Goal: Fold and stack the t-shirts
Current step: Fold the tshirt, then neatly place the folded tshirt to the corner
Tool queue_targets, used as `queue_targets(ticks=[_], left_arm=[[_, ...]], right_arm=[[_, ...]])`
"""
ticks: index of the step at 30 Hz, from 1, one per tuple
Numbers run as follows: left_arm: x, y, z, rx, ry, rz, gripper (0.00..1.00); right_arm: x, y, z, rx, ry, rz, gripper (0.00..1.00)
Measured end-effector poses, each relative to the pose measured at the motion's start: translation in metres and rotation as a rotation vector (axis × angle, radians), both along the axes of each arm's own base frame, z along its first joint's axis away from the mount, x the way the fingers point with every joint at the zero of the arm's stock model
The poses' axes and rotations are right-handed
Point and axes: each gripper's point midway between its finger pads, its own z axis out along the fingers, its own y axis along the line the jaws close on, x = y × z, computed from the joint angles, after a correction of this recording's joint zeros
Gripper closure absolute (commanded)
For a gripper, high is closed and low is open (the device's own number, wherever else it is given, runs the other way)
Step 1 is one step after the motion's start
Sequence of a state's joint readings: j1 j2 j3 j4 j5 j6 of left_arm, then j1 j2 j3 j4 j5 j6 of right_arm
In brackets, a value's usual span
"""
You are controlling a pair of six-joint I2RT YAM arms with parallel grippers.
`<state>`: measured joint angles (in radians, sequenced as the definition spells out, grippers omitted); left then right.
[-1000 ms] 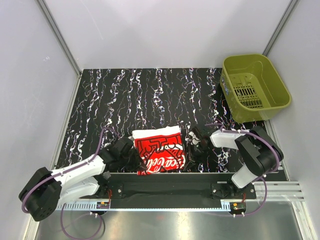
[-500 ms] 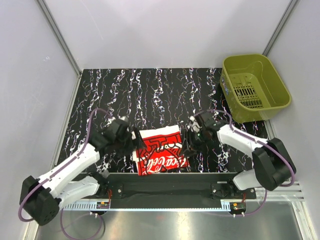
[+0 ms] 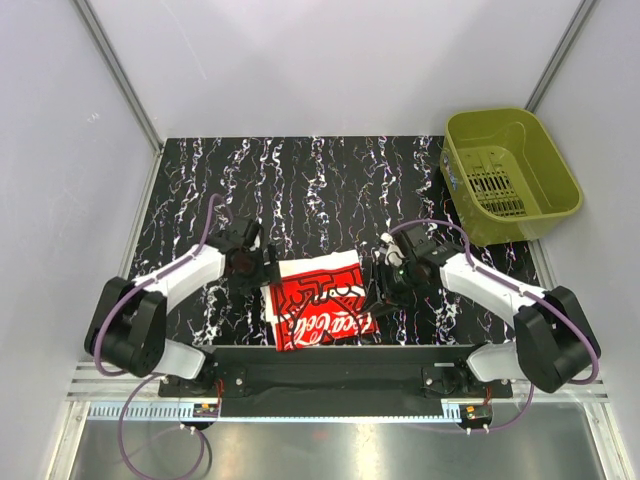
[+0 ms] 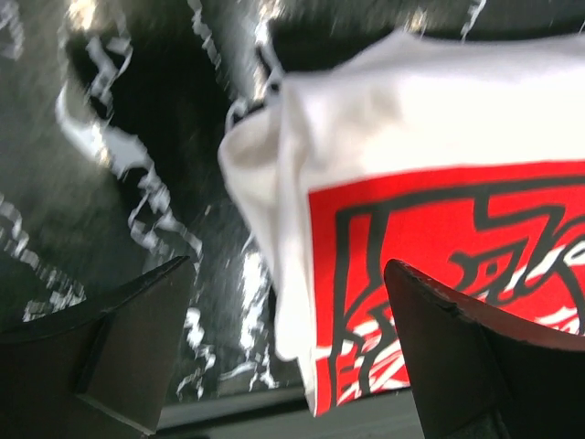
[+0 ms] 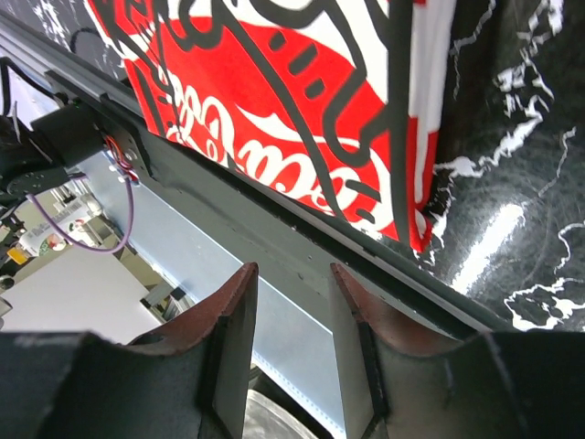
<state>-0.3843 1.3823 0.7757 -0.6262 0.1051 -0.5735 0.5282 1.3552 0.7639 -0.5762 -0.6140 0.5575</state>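
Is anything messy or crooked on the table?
Yes. The folded red and white t-shirt lies crooked, turned at a slant to the near edge of the black marbled table, and its near corner reaches right to that edge. In the left wrist view, one white corner looks lumpy rather than flat.

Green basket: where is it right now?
In the top view, the green basket sits at the far right corner of the table, well apart from the folded t-shirt.

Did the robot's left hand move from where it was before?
Yes. The left gripper moved away from the black rail at the near edge, now beside the shirt's far left corner.
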Motion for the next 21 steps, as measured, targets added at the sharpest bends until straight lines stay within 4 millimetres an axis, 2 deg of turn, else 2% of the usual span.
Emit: queue_targets(ticks=[7,13,16,20,21], left_arm=[[0.018,-0.013,-0.013,-0.043,-0.023,-0.013,0.14],[0.03,-0.027,-0.012,-0.107,-0.046,0.006,0.2],[0.037,-0.035,-0.012,-0.148,-0.059,0.024,0.36],[0.042,-0.042,-0.017,-0.202,-0.084,0.055,0.67],[0.042,-0.042,-0.018,-0.211,-0.088,0.062,0.89]], right_arm=[[-0.007,-0.004,-0.001,0.003,-0.005,0.0,0.56],[-0.007,-0.004,-0.002,0.002,-0.006,0.003,0.56],[-0.007,-0.004,-0.002,0.003,-0.009,0.007,0.57],[-0.008,-0.004,-0.002,0.006,-0.013,0.016,0.57],[-0.008,-0.004,-0.002,0.008,-0.015,0.019,0.57]])
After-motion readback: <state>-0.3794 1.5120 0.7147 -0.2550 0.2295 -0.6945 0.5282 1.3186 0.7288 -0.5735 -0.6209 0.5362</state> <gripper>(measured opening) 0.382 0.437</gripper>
